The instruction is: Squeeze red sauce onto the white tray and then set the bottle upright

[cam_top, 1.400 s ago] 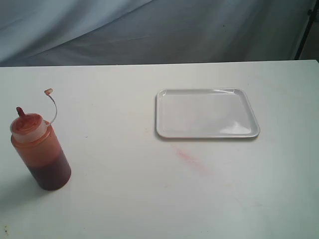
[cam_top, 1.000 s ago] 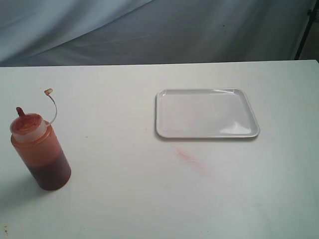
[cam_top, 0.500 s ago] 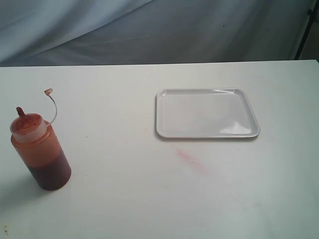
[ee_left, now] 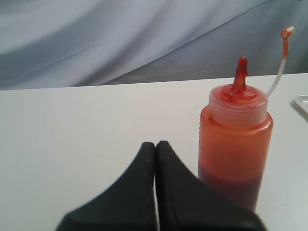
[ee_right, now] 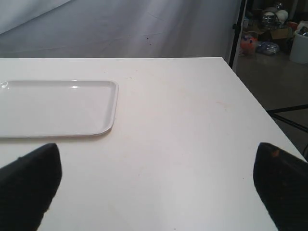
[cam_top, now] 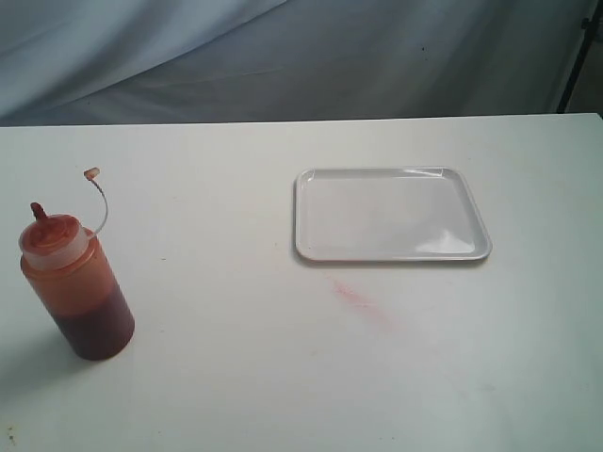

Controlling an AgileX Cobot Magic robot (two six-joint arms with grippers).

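Note:
The bottle [cam_top: 77, 284] stands upright at the table's left, red-orange with a whitish top, red nozzle and tethered cap hanging off to its side. The white tray [cam_top: 391, 216] lies flat right of centre, and no red sauce shows on it. Neither gripper appears in the exterior view. In the left wrist view my left gripper [ee_left: 155, 144] is shut with nothing in it, and the bottle [ee_left: 235, 144] stands just beside and beyond its tips. My right gripper [ee_right: 159, 168] is open wide over bare table, with the white tray [ee_right: 57, 108] ahead of one finger.
A faint dull pink smear [cam_top: 363, 303] marks the table in front of the tray. The table's right edge [ee_right: 260, 110] drops off to the floor, with a dark stand leg [ee_right: 286, 115] beyond. A grey cloth backdrop hangs behind the table.

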